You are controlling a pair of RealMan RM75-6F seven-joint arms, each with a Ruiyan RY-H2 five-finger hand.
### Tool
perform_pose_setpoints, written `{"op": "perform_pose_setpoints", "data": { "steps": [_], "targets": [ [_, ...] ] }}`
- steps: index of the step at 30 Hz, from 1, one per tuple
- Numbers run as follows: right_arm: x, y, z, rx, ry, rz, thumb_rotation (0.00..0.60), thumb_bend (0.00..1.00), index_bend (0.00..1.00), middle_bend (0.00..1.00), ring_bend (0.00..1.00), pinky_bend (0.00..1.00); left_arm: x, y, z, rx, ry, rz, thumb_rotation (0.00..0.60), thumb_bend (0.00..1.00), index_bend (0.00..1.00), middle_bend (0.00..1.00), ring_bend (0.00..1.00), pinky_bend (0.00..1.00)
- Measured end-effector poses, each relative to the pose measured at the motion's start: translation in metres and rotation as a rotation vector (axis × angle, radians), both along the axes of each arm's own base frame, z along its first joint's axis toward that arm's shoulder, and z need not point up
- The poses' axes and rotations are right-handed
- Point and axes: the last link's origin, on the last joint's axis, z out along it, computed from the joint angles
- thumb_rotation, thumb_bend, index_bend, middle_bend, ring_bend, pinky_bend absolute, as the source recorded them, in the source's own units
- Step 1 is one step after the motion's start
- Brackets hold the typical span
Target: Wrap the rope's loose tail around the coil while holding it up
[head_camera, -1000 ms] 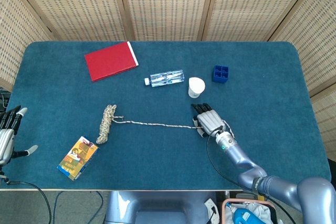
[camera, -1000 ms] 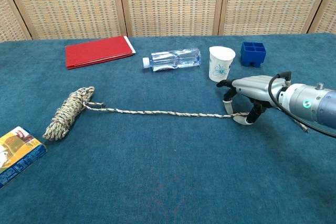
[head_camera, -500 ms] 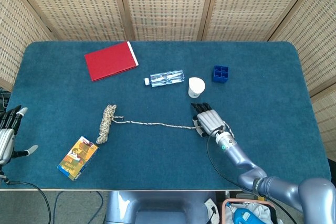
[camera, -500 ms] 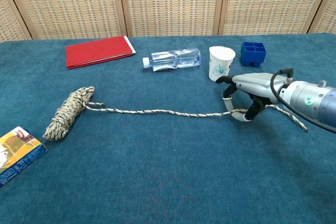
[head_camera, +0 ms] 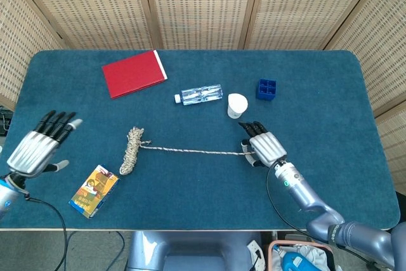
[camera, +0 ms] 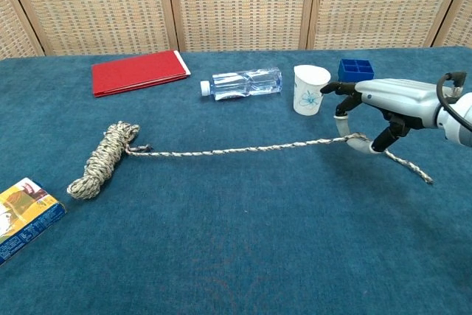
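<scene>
Stretching taut from speckled coil (camera: 102,158), rope tail (camera: 243,149) in right hand (camera: 383,105).

Silver-grey five-finger left hand (head_camera: 39,146) with black fingertips, matching silver right hand (camera: 387,105) with black finger segments, glossy blue-grey forearm (head_camera: 303,191), thin black cable (head_camera: 274,202) alongside.

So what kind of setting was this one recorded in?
Probably a lab or staged test booth: a table covered in blue felt, woven wicker screens behind it, and unrelated props such as a red folder and a rope.
</scene>
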Motion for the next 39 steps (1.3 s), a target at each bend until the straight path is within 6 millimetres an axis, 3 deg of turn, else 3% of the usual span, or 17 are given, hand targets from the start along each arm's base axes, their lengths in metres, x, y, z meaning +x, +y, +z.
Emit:
{"op": "perform_pose_setpoints", "data": {
  "steps": [7, 16, 22, 31, 39],
  "targets": [
    [-0.001, 0.003, 0.006, -0.011, 0.0, -0.005, 0.6, 0.46, 0.67, 0.0, 0.0, 0.0, 0.019, 0.037, -0.038, -0.219, 0.272, -0.333, 0.6, 0.11, 0.01, 0.0, 0.0, 0.0],
    [-0.002, 0.003, 0.006, -0.011, 0.012, -0.011, 0.6, 0.46, 0.67, 0.0, 0.0, 0.0, 0.033, 0.086, -0.082, -0.261, 0.518, -0.604, 0.6, 0.16, 0.01, 0.0, 0.0, 0.0],
    [-0.007, -0.001, 0.007, -0.017, 0.014, -0.032, 0.6, 0.47, 0.67, 0.0, 0.0, 0.0, 0.046, 0.11, -0.102, -0.278, 0.59, -0.69, 0.6, 0.16, 0.0, 0.0, 0.0, 0.0],
    [-0.011, -0.006, 0.007, -0.015, 0.025, -0.045, 0.6, 0.47, 0.67, 0.0, 0.0, 0.0, 0.06, 0.129, -0.141, -0.318, 0.658, -0.697, 0.6, 0.16, 0.0, 0.0, 0.0, 0.0],
    [-0.011, -0.007, 0.005, -0.008, 0.028, -0.044, 0.6, 0.47, 0.67, 0.0, 0.0, 0.0, 0.061, 0.14, -0.155, -0.311, 0.699, -0.639, 0.6, 0.18, 0.06, 0.0, 0.0, 0.07]
  ]
}}
